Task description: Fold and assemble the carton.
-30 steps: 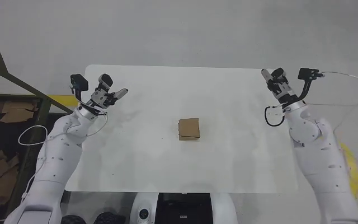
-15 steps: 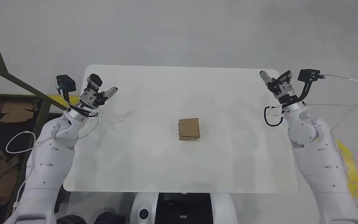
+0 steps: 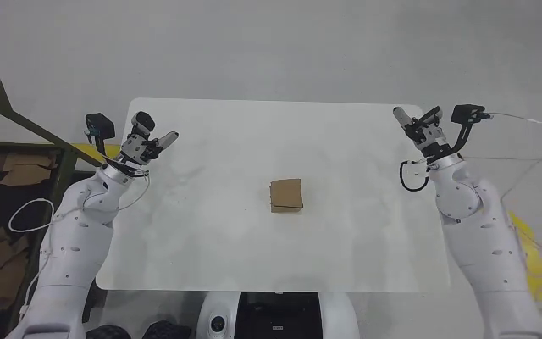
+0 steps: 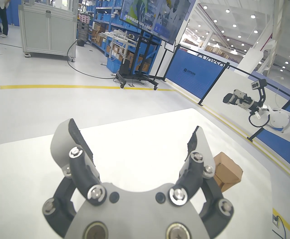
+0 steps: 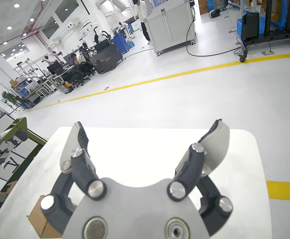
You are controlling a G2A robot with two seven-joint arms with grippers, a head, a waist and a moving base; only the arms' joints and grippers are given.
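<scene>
Bench (image 3: 254,254): white, with rounded corners; it carries one thing, the carton.
Carton (image 3: 286,195): small, brown, in the shape of a closed box. It stands near the middle of the bench, a little to the robot's side, and is well apart from both pincers. In the left wrist view the carton (image 4: 226,172) appears past one finger, with a seam line on its side. In the right wrist view a corner of the carton (image 5: 38,217) appears low, beside the pincer's base.
Left pincer (image 3: 158,129): above the left edge of the bench, toward the far left corner. The fingers are spread wide and nothing is between them; the left wrist view shows the same wide gap at the pincer (image 4: 134,127), with bare bench (image 4: 34,154) under it.
Right pincer (image 3: 417,113): above the far right corner of the bench. It is also wide and holds nothing; its own view shows the pincer (image 5: 148,123) with the dark pads (image 5: 81,133) far from each other, over the bench (image 5: 145,147).
Cardboard pieces (image 3: 25,169): in a dark, green-framed bin to the left of the bench.
Yellow line (image 4: 68,86): on the gray floor beyond the bench.
Gray cabinet (image 4: 47,29): far behind, on the floor past the line.
Screen (image 4: 154,20): large, on a black wheeled stand, also far behind.
</scene>
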